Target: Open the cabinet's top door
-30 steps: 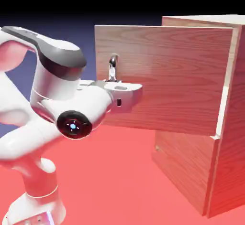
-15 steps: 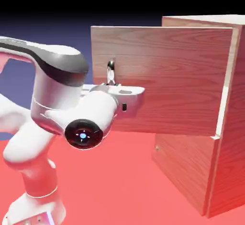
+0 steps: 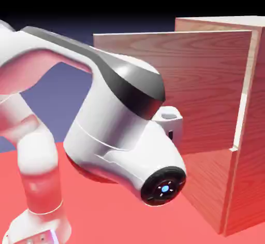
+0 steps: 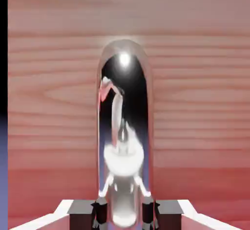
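Jaws of the gripper [image 4: 124,213] sat clear of the handle [image 4: 124,126] of the top door [image 3: 207,87], which stood swung well out from the cabinet [image 3: 253,134]. Trouble could come if that slick curved metal slid free of a new grip, leaving the door short of fully open.
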### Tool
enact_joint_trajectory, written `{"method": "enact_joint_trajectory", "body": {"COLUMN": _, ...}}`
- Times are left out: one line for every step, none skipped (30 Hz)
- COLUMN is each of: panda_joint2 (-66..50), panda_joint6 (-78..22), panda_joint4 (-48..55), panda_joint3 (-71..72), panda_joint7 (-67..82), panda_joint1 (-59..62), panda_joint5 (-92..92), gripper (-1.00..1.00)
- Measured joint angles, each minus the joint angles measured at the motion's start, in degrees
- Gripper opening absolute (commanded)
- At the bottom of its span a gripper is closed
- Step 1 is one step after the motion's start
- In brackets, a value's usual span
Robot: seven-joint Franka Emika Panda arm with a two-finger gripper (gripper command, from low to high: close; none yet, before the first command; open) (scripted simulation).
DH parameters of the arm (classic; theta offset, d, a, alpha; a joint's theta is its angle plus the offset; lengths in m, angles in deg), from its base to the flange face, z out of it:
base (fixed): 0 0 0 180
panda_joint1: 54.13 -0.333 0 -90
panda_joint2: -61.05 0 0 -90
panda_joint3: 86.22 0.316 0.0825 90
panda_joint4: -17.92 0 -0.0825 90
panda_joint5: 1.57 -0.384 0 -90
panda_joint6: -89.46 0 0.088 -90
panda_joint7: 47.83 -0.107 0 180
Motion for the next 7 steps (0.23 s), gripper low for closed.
{"method": "enact_joint_trajectory", "body": {"panda_joint2": -0.6, "panda_joint6": -0.8, "panda_joint4": 1.1, "panda_joint3": -2.1, "panda_joint7": 0.4, "panda_joint1": -2.1, "panda_joint5": 0.3, "gripper": -1.0}}
{"method": "enact_joint_trajectory", "body": {"panda_joint2": -1.0, "panda_joint6": -1.5, "panda_joint4": 2.0, "panda_joint3": -4.1, "panda_joint7": 0.7, "panda_joint1": -4.2, "panda_joint5": 0.5, "gripper": -1.0}}
{"method": "enact_joint_trajectory", "body": {"panda_joint2": -1.3, "panda_joint6": -2.1, "panda_joint4": 2.9, "panda_joint3": -6.0, "panda_joint7": 0.9, "panda_joint1": -6.2, "panda_joint5": 0.8, "gripper": -1.0}}
{"method": "enact_joint_trajectory", "body": {"panda_joint2": -1.4, "panda_joint6": -2.5, "panda_joint4": 3.7, "panda_joint3": -7.9, "panda_joint7": 1.0, "panda_joint1": -8.3, "panda_joint5": 1.0, "gripper": -1.0}}
{"method": "enact_joint_trajectory", "body": {"panda_joint2": -1.3, "panda_joint6": -2.8, "panda_joint4": 4.4, "panda_joint3": -9.7, "panda_joint7": 1.0, "panda_joint1": -10.4, "panda_joint5": 1.3, "gripper": -1.0}}
{"method": "enact_joint_trajectory", "body": {"panda_joint2": -0.9, "panda_joint6": -3.0, "panda_joint4": 5.2, "panda_joint3": -11.5, "panda_joint7": 0.8, "panda_joint1": -12.4, "panda_joint5": 1.6, "gripper": -1.0}}
{"method": "enact_joint_trajectory", "body": {"panda_joint2": -0.4, "panda_joint6": -3.2, "panda_joint4": 5.9, "panda_joint3": -13.2, "panda_joint7": 0.5, "panda_joint1": -14.5, "panda_joint5": 2.0, "gripper": -1.0}}
